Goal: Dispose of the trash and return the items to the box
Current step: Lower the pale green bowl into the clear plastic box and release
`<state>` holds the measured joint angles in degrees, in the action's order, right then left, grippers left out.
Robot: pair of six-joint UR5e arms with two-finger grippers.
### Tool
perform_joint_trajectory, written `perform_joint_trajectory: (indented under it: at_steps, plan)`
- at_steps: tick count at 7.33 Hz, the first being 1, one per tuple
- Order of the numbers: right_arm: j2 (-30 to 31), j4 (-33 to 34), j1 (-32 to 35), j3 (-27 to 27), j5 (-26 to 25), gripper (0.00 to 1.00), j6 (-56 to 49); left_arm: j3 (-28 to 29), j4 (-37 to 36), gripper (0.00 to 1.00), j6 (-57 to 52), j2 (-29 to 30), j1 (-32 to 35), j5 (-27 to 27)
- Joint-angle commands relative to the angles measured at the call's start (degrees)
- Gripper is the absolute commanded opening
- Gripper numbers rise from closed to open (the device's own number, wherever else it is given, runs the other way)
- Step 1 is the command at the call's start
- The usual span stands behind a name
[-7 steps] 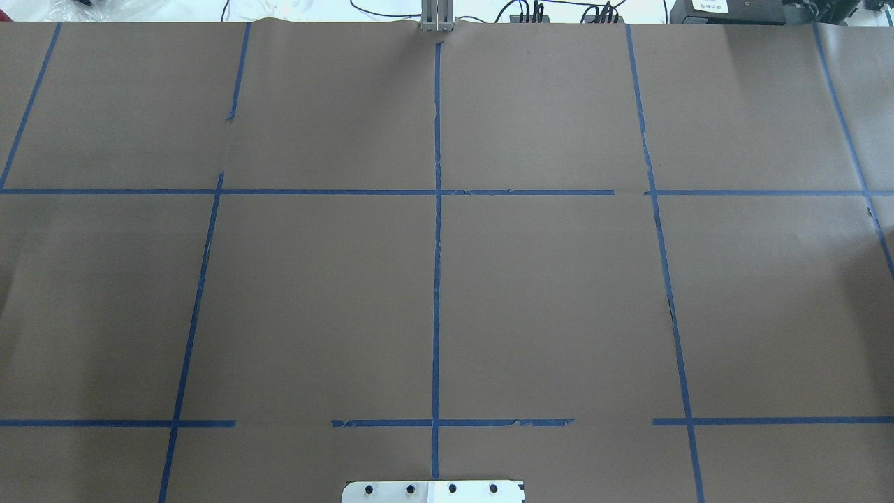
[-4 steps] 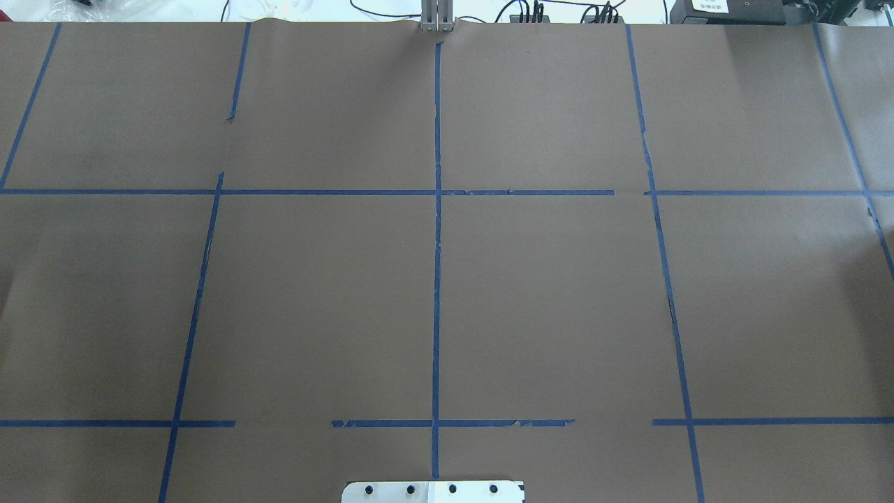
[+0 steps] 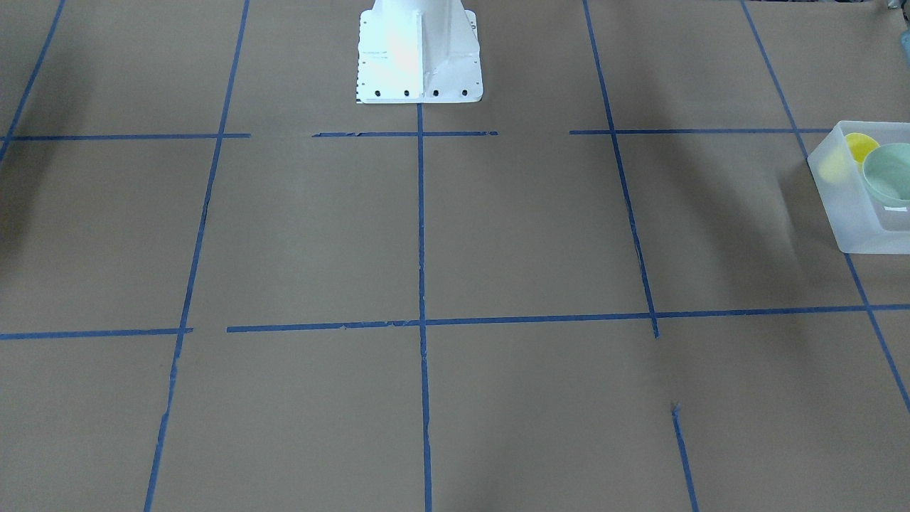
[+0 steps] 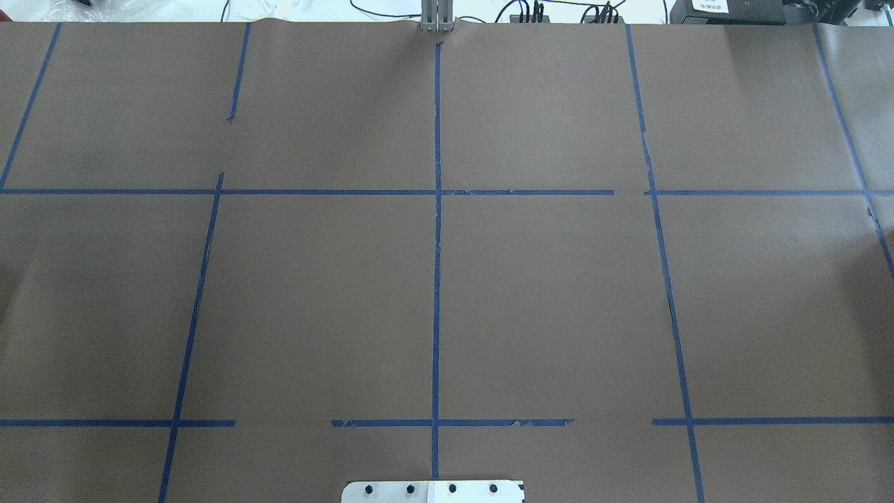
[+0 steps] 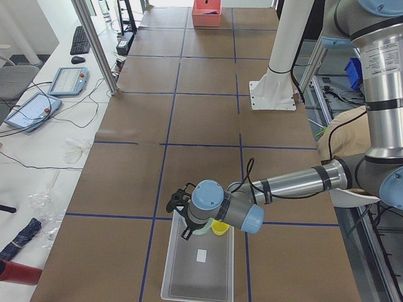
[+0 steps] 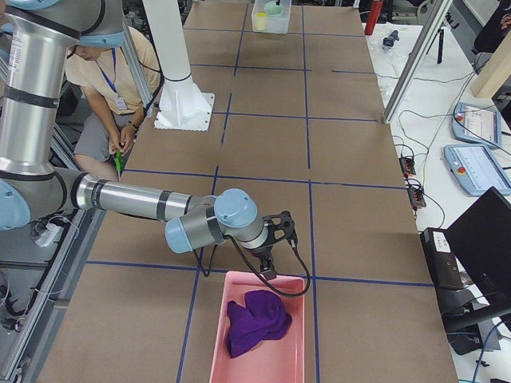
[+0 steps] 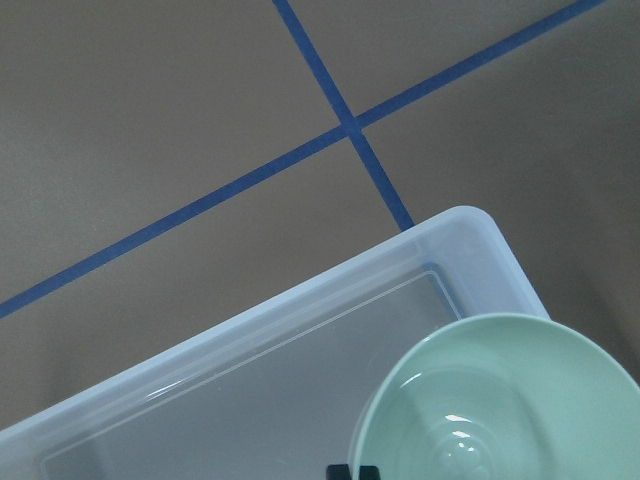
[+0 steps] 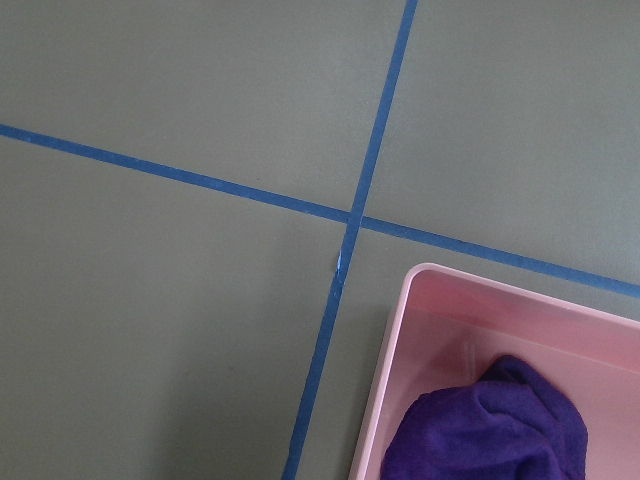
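The frosted-white box [image 3: 849, 213] stands at the table's end on my left side. The mint-green bowl [image 3: 889, 174] and the yellow cup [image 3: 860, 146] are inside it, side by side. In the exterior left view my left gripper [image 5: 186, 234] hangs over the box [image 5: 189, 277], right at the bowl [image 5: 203, 229] and beside the cup [image 5: 220, 228]. The left wrist view shows the bowl [image 7: 500, 400] close up in a corner of the box [image 7: 250, 390], with a small dark piece at the bottom edge. My left gripper is nearly closed; I cannot tell my right one's state. My right gripper [image 6: 270, 271] hovers at the pink bin's inner end.
A pink bin [image 6: 287, 359] at the table's right end holds a purple cloth [image 6: 255, 319]; both show in the right wrist view, bin [image 8: 400, 300] and cloth [image 8: 490, 425]. The white robot base [image 3: 419, 50] stands mid-table. A person [image 6: 120, 80] crouches behind the robot.
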<state>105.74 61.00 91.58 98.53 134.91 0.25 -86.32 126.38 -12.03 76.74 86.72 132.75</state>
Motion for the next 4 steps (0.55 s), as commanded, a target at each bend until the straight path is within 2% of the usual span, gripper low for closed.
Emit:
perform_joint_trajectory:
  at_steps: [1,2,4]
  plan:
    - [0.00,0.00,0.00,0.00,0.00,1.00,0.28,-0.08,0.09,0.61,-0.18,0.07,-0.06,-0.04]
    - [0.00,0.00,0.00,0.00,0.09,1.00,0.37,-0.08,3.05,1.00,-0.01,0.07,-0.06,-0.04]
    - [0.00,0.09,0.00,0.00,0.09,1.00,0.54,-1.65,3.53,1.00,0.43,0.77,0.03,0.14]
